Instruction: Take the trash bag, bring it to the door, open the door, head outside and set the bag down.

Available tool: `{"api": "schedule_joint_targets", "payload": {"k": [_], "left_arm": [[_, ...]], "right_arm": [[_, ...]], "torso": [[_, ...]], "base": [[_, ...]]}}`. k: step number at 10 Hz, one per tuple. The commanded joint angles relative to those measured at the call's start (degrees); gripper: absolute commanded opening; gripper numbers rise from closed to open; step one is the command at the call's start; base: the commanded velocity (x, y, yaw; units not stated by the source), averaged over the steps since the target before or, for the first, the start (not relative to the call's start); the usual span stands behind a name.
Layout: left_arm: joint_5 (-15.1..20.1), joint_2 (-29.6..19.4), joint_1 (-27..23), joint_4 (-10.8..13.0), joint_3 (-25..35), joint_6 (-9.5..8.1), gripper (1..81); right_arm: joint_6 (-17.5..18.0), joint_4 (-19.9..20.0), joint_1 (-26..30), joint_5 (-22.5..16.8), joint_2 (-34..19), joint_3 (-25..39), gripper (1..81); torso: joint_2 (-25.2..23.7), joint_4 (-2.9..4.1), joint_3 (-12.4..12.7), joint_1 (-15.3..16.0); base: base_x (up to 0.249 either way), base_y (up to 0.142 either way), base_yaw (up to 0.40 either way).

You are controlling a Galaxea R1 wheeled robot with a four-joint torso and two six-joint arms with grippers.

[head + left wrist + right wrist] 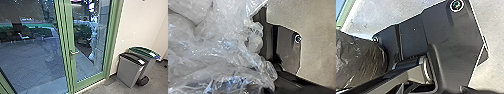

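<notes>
A green-framed glass door (pixel 77 83) stands closed in the head view, with a metal lever handle (pixel 74 52) on its left stile. Clear, crumpled plastic of a trash bag (pixel 218 42) lies close against the wrist hardware in the left wrist view, partly bunched into folds. In the right wrist view a glossy dark wrinkled surface (pixel 358 62), like a filled black bag, is beside the robot's plate and bar. Whether it belongs to the same bag, I cannot tell. How either gripper stands to the plastic is hidden.
Right of the door, two grey bins, one with a black lid (pixel 132 58) and one with a green lid (pixel 145 52), stand by a pale wall (pixel 140 22). Through the glass show a paved yard (pixel 32 62), chairs (pixel 23 36) and bushes.
</notes>
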Motion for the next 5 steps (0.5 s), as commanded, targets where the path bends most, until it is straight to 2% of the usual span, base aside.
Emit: {"api": "schedule_joint_targets", "payload": {"k": [1,5], "left_arm": [[4.2,-0.81,-2.66,0.46,0.61,0.18,1.0],[4.2,-0.72,-2.66,0.46,0.61,0.18,1.0]], "right_arm": [[-0.15,-0.5,2.22,-3.64,-0.84,0.93,81.1],[-0.15,-0.5,2.22,-3.63,-0.84,0.75,81.1]], "torso": [[0.0,0.0,0.0,0.0],[0.0,0.0,0.0,0.0]], "base": [[0.151,-0.061,0.0],[0.151,-0.061,0.0]]}}
